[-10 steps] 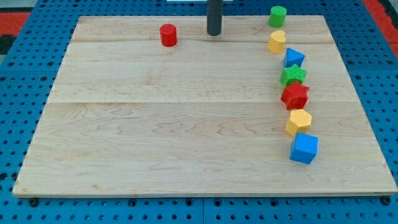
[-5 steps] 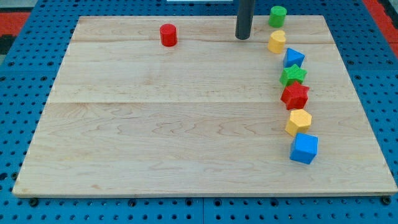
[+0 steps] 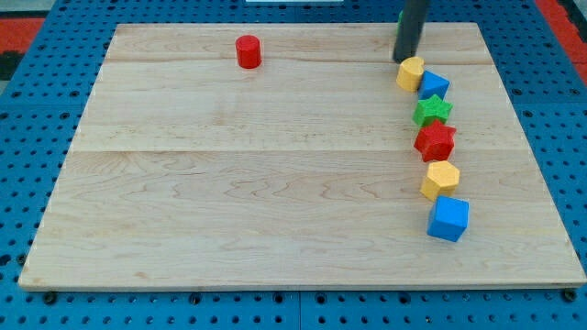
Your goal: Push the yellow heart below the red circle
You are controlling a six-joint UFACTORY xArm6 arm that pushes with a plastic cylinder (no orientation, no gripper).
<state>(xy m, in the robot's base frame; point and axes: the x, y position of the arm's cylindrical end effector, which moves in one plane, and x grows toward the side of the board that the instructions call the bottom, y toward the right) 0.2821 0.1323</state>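
Note:
The yellow heart (image 3: pixel 410 73) lies near the view's top right, touching the blue triangle (image 3: pixel 434 85). The red circle (image 3: pixel 248 51) stands far to its left, near the view's top edge. My tip (image 3: pixel 405 60) rests just above the yellow heart, at its upper edge, touching or nearly touching it. The rod hides most of the green circle (image 3: pixel 399 23) behind it.
Below the blue triangle a column of blocks runs down the view's right: a green star (image 3: pixel 432 111), a red star (image 3: pixel 435 141), a yellow hexagon (image 3: pixel 440 180) and a blue cube (image 3: pixel 448 218). The wooden board (image 3: pixel 275 183) lies on a blue pegboard.
My tip has moved right along the board's top, from near the middle to just above the yellow heart. The heart has shifted slightly down, against the blue triangle.

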